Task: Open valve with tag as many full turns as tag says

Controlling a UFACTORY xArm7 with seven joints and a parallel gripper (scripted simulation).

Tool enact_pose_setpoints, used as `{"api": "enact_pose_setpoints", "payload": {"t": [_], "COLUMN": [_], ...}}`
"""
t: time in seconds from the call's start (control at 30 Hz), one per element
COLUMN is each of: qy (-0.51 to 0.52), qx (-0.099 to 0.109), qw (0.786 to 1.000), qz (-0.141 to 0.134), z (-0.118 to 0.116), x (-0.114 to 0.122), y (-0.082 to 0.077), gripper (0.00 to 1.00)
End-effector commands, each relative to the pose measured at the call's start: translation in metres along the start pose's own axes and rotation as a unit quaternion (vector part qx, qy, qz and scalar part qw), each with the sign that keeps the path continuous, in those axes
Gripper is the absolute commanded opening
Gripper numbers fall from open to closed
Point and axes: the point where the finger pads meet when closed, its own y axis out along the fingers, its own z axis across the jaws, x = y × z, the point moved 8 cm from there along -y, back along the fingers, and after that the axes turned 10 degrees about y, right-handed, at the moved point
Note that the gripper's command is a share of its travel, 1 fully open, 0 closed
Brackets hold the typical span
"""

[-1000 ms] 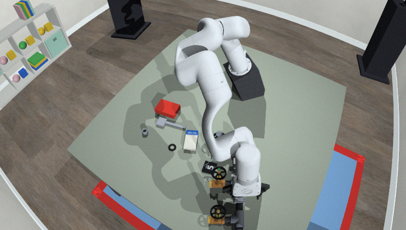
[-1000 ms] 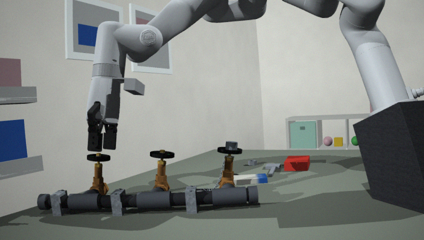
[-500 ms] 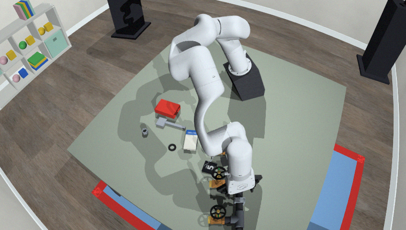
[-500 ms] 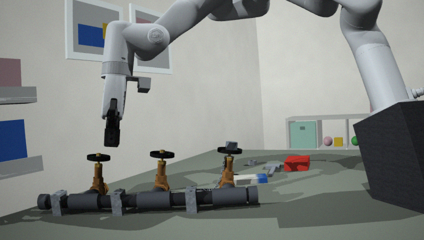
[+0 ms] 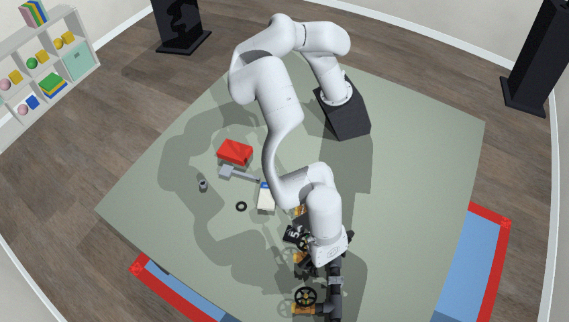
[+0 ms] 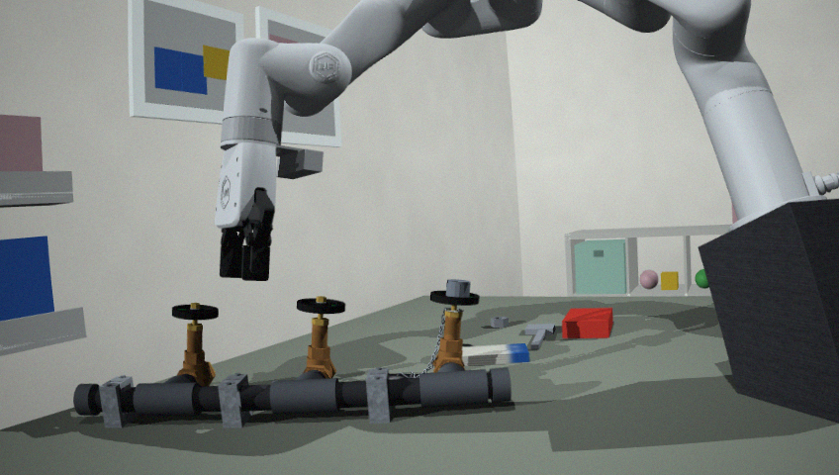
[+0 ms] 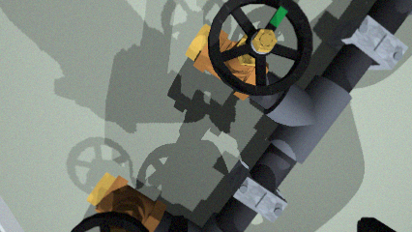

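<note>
Three brass valves with black handwheels stand on a dark pipe. In the exterior view they are the left valve, the middle valve and the right valve. A chain hangs from the right valve. A black tag with a white 5 lies beside the pipe. My gripper is open and empty. It hangs above the pipe between the left and middle valves, higher than their wheels. The wrist view shows one handwheel with a green mark and the rim of another.
On the mat lie a red box, a grey hammer, a grey nut, a black ring and a white and blue box. The arm's dark base stands at the back. Grey clamps hold the pipe.
</note>
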Motion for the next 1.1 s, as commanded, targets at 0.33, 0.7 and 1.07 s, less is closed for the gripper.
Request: {"api": "enact_pose_setpoints", "payload": {"t": [0.33,0.7,1.07], "qy": [-0.159,-0.302,-0.420], "qx": [0.006,0.006,0.007], "qw": [0.987,0.953,0.907], "qz": [0.000,0.004,0.011], "z": [-0.011,-0.017,-0.021], "x": [-0.024,-0.048,-0.069], "y": [-0.014,-0.024,-0.031], "gripper": [1.00,1.00,1.00]}}
